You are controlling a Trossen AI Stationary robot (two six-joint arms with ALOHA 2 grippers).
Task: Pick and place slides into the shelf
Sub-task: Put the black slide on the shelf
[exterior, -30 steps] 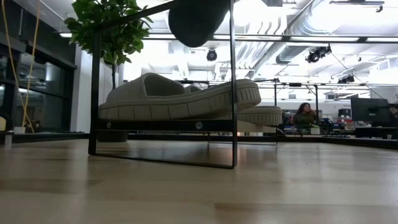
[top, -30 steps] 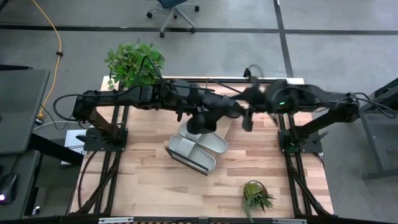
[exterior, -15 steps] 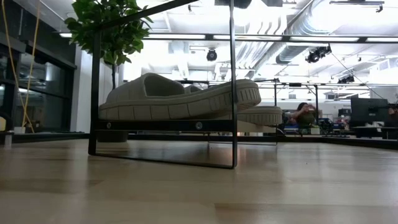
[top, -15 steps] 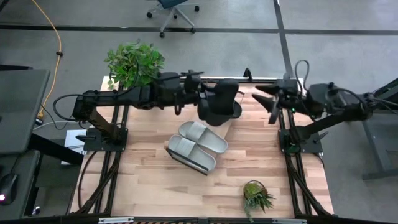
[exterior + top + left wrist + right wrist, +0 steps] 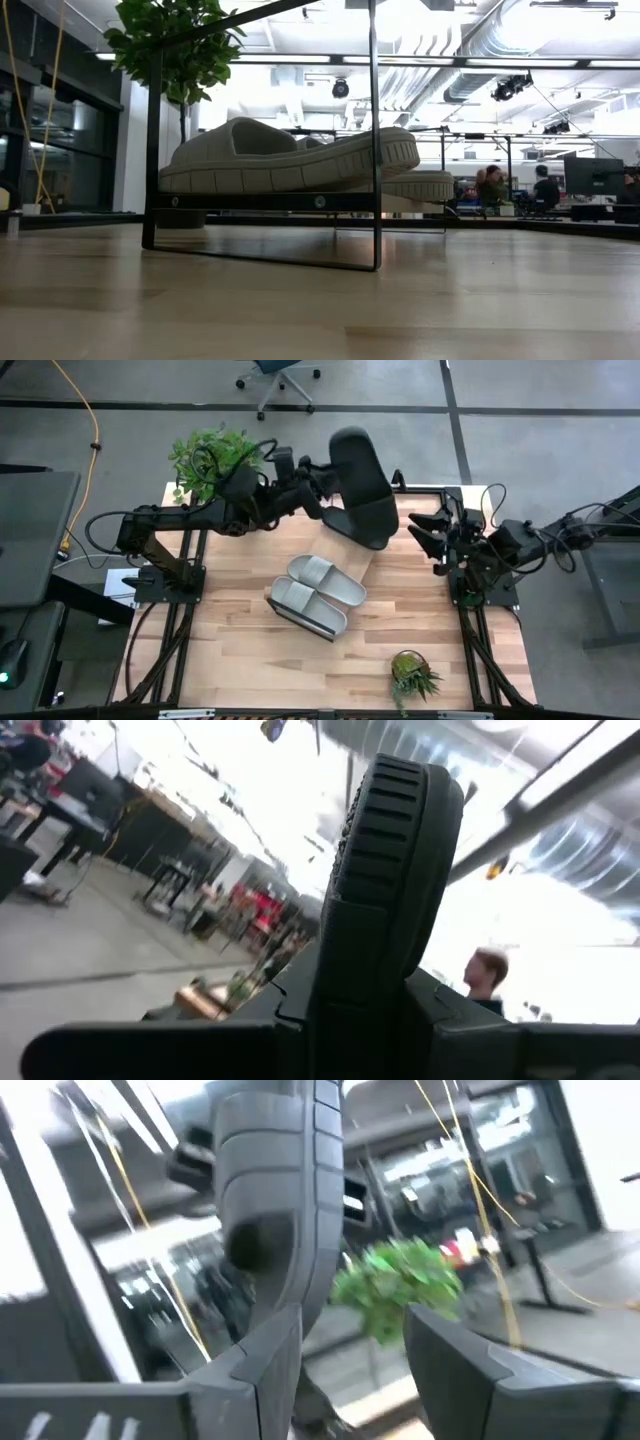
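Observation:
A black slide (image 5: 362, 490) hangs high over the table's far edge with my left gripper (image 5: 318, 482) shut on it. In the left wrist view the black slide (image 5: 390, 870) stands edge-on, its ribbed sole rim showing. Two pale grey-green slides (image 5: 318, 595) lie side by side on the shelf (image 5: 260, 201) at mid-table, soles down on its board. My right gripper (image 5: 432, 532) stands open at the table's right edge, apart from everything. Its wrist view looks past its own fingers (image 5: 270, 1360) at the black slide (image 5: 280, 1200) farther off. My left gripper pinches the black slide's lower part (image 5: 365, 980) between its two fingers, one on each flat side. The fingers come from the table's left, slanting upward. The slide rises past the fingertips, on edge and tilted, lifted clear of the table and the shelf.
A large leafy plant (image 5: 215, 460) stands at the far left corner, close beside my left arm. A small potted plant (image 5: 412, 675) sits near the front right. Bare wood lies in front of the shelf. People (image 5: 545, 188) show in the room behind.
My left gripper has risen and tipped upward, swinging the black slide from just above the shelf up toward the table's far edge. My right gripper has drawn back from beside the black slide toward the table's right edge and risen slightly.

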